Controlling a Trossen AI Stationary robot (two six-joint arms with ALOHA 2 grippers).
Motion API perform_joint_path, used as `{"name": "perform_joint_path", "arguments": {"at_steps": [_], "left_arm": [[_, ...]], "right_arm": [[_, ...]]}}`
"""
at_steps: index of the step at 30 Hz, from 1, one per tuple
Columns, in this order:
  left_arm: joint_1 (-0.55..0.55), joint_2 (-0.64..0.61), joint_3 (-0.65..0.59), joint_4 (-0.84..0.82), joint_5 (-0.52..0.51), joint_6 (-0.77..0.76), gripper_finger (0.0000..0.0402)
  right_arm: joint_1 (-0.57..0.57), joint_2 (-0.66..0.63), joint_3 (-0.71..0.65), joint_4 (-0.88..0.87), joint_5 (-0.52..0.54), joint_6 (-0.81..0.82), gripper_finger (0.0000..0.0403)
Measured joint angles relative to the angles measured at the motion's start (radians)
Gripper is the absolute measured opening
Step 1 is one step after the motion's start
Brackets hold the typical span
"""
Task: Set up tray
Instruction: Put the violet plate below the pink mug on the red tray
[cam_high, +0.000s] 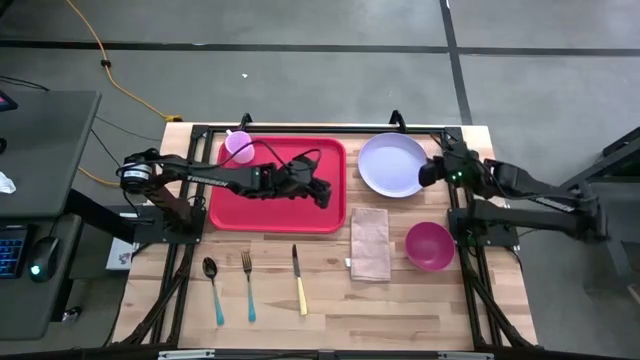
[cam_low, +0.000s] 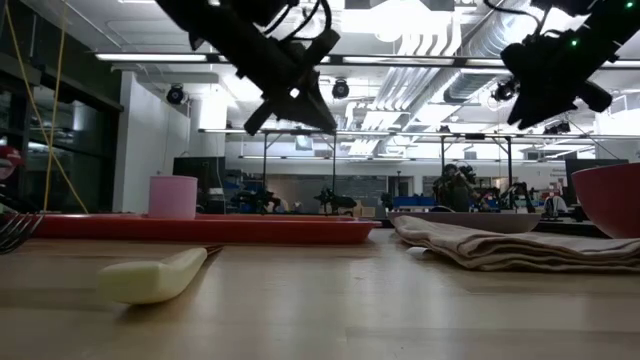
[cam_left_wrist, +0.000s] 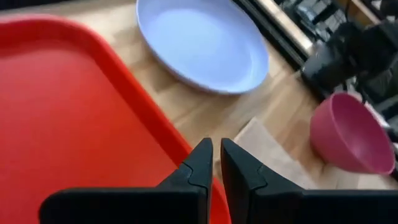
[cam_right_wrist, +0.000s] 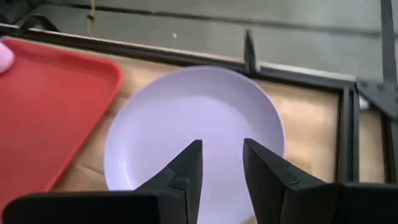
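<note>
Two arms over a wooden table (cam_high: 330, 320). Red tray (cam_high: 240, 205) sits upper-centre of the high view, with a pink cup (cam_high: 238, 148) standing in its upper-left corner. Left gripper (cam_high: 322, 193) hangs above the tray's right part; its fingers (cam_left_wrist: 200, 168) are nearly pressed together with only a thin slit between them, pinching nothing. Right gripper (cam_high: 428, 172) sits at the right edge of the lavender plate (cam_high: 392, 165); its fingers (cam_right_wrist: 186, 165) are spread, empty, with the plate below them in the right wrist view.

High view: spoon (cam_high: 212, 285), fork (cam_high: 248, 283) and yellow-handled knife (cam_high: 298, 280) lined up below the tray, plus a folded cloth (cam_high: 370, 243) and a pink bowl (cam_high: 429, 246) at right.

Low view adds height: both grippers (cam_low: 290, 95) (cam_low: 545, 85) are clearly off the table, up in the top of the frame; the tray (cam_low: 200, 228) reads as a thin red strip at left with the cup (cam_low: 173, 196) upright on it. Knife handle (cam_low: 150, 275) near the lens, cloth (cam_low: 500, 245) right, bowl (cam_low: 610, 200) at far right edge.

Left wrist view shows tray (cam_left_wrist: 68, 118), plate (cam_left_wrist: 202, 43), bowl (cam_left_wrist: 348, 134) and a cloth corner (cam_left_wrist: 267, 149) together.
</note>
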Motion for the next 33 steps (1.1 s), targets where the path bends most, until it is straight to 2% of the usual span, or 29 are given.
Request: {"name": "perform_joint_path", "arguments": {"at_steps": [13, 24, 33], "left_arm": [[0.000, 0.000, -0.143, 0.251, 0.090, -0.012, 0.0065], [0.000, -0.001, -0.223, 0.408, 0.118, -0.027, 0.0065], [0.000, -0.001, -0.263, 0.502, 0.121, -0.027, 0.0065]], "right_arm": [[-0.267, 0.075, 0.000, -0.123, -0.245, 0.022, 0.0095], [-0.391, 0.208, 0.000, -0.120, -0.340, -0.052, 0.0101], [-0.439, 0.305, 0.000, -0.070, -0.362, -0.085, 0.0144]]}}
